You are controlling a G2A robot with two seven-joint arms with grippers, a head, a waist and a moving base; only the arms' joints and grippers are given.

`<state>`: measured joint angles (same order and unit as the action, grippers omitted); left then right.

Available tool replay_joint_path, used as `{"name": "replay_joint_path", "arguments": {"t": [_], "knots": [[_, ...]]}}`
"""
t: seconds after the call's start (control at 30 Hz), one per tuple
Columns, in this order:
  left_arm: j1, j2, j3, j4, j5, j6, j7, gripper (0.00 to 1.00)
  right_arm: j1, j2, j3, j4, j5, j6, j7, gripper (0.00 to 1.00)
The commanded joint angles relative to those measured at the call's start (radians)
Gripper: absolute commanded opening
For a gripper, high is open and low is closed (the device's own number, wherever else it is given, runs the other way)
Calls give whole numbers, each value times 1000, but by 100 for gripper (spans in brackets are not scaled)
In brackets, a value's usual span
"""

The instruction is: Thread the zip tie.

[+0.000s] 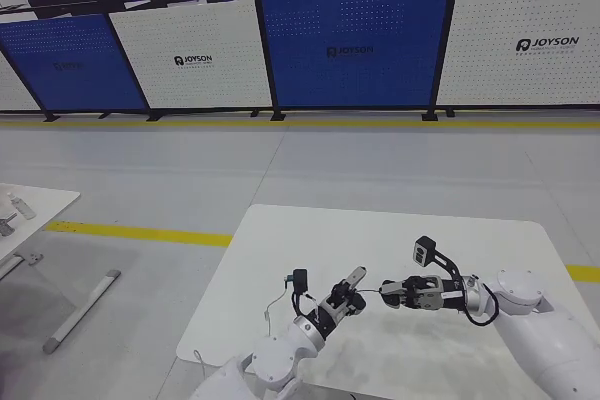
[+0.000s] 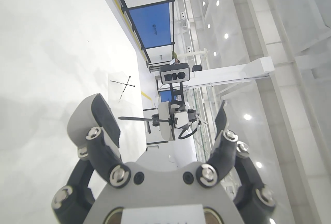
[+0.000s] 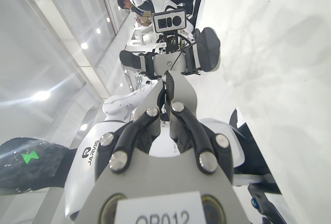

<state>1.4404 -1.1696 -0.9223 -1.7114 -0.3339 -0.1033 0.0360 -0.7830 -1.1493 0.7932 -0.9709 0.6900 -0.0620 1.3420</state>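
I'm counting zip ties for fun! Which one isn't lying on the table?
The zip tie pinched in the right claw, held up off the table. The other two zip ties lie crossed on the table.

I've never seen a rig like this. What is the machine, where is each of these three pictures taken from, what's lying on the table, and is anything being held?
This is a two-armed robot working at a white table. The top view comes from a camera above its arms, looking down. The other two pictures come from a camera on each wrist, so each shows its own gripper up close, with the other arm's gripper facing it farther off. The right gripper is shut on a black zip tie, which sticks out toward the left gripper. The left gripper is open and holds nothing. Farther off on the table, spare zip ties lie crossed over each other.
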Motion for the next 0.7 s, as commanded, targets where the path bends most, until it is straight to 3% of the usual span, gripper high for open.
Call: {"name": "replay_joint_path", "arguments": {"t": [0.0, 0.07, 0.1, 0.23, 0.67], "knots": [[7, 0, -7, -6, -5, -6, -4, 21, 0, 0, 0, 0, 0, 0, 0, 0], [12, 0, -10, -9, -2, -6, -12, 2, 0, 0, 0, 0, 0, 0, 0, 0], [14, 1, -8, -8, 12, -3, -24, 0, 0, 0, 0, 0, 0, 0, 0, 0], [21, 1, -5, -11, 49, 1, -44, 0, 0, 0, 0, 0, 0, 0, 0, 0], [28, -4, -19, -19, 52, 11, -56, 0, 0, 0, 0, 0, 0, 0, 0, 0]]}}
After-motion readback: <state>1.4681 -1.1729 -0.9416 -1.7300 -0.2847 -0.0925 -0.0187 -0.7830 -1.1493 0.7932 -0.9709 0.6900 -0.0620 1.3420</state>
